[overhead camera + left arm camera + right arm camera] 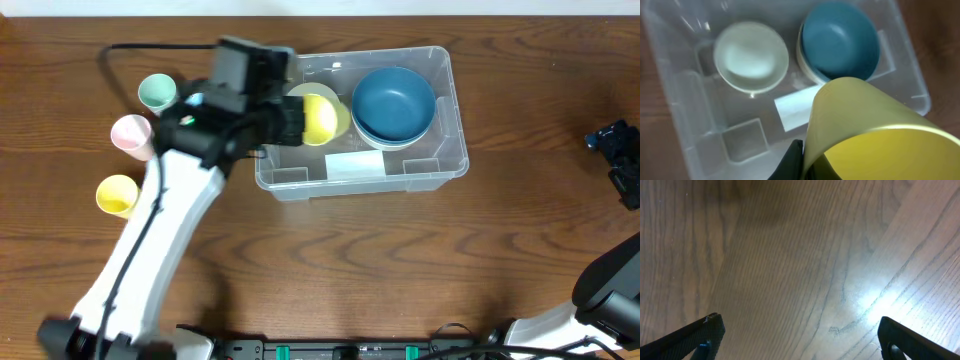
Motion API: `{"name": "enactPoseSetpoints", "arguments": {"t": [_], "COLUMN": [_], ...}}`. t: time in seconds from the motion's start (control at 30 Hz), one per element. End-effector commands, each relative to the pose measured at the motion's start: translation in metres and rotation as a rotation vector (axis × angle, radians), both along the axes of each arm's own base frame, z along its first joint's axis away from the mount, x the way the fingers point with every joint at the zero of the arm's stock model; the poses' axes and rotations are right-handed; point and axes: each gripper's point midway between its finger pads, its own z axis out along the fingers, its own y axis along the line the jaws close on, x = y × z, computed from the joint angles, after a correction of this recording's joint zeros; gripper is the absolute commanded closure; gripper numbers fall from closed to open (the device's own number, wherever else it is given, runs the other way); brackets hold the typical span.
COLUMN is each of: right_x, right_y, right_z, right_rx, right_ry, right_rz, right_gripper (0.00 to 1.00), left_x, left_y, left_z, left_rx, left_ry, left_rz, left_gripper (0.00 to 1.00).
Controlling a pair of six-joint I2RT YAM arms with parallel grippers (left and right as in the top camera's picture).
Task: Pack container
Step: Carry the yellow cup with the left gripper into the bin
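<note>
One clear plastic container (pixel 437 158) sits on the wooden table (pixel 400 270) near the middle of the overhead view, its long side running left to right and a white label (pixel 796 108) on its base. Four bowls are in view. A blue bowl (pixel 394 101) is nested in a pale bowl (pixel 807 71) at the right end of the container, a single pale green bowl (pixel 751 56) rests on the floor at the left end, and a yellow bowl (pixel 865 135) hangs tilted above the left half. The left gripper (pixel 298 120) is clamped on that yellow bowl's rim, with one dark finger (pixel 791 162) showing against its outer wall in the left wrist view. Three small cups stand on the table just left of the container, apart from each other: a mint cup (pixel 157 92), a pink cup (pixel 132 133) and a yellow cup (pixel 117 195). The right gripper (pixel 800 337) hovers over bare wood well to the right of the container, its fingers spread wide and holding nothing.
</note>
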Motion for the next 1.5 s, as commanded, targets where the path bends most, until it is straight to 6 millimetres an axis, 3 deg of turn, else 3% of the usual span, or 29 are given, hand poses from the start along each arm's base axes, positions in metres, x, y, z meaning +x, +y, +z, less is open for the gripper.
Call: {"name": "enactPoseSetpoints", "arguments": {"t": [0.0, 0.13, 0.37, 0.5, 0.97, 1.3, 1.47], "right_x": [-0.002, -0.002, -0.002, -0.002, -0.002, -0.002, -0.002], "right_y": [-0.002, -0.002, -0.002, -0.002, -0.002, -0.002, -0.002], "right_z": [-0.001, -0.001, -0.001, -0.001, -0.001, -0.001, -0.001], "right_rx": [-0.005, -0.005, -0.005, -0.005, -0.005, -0.005, -0.005], "right_ry": [0.007, 0.007, 0.007, 0.007, 0.007, 0.007, 0.007], "right_rz": [-0.018, -0.018, -0.018, -0.018, -0.018, -0.018, -0.018], "right_gripper": [0.01, 0.01, 0.01, 0.01, 0.01, 0.01, 0.01], "left_x": [0.013, 0.021, 0.023, 0.019, 0.037, 0.037, 0.032], "left_y": [-0.006, 0.0, 0.002, 0.0, -0.01, -0.019, -0.034], "left_z": [0.0, 0.005, 0.041, 0.047, -0.041, -0.07, -0.089], "left_rx": [-0.004, 0.063, 0.167, 0.223, 0.411, 0.435, 0.427], "left_ry": [0.031, 0.076, 0.071, 0.061, 0.233, 0.301, 0.337], "left_rz": [0.043, 0.068, 0.054, 0.054, 0.037, 0.044, 0.061], "left_gripper": [0.94, 0.94, 0.94, 0.94, 0.94, 0.94, 0.94]}}
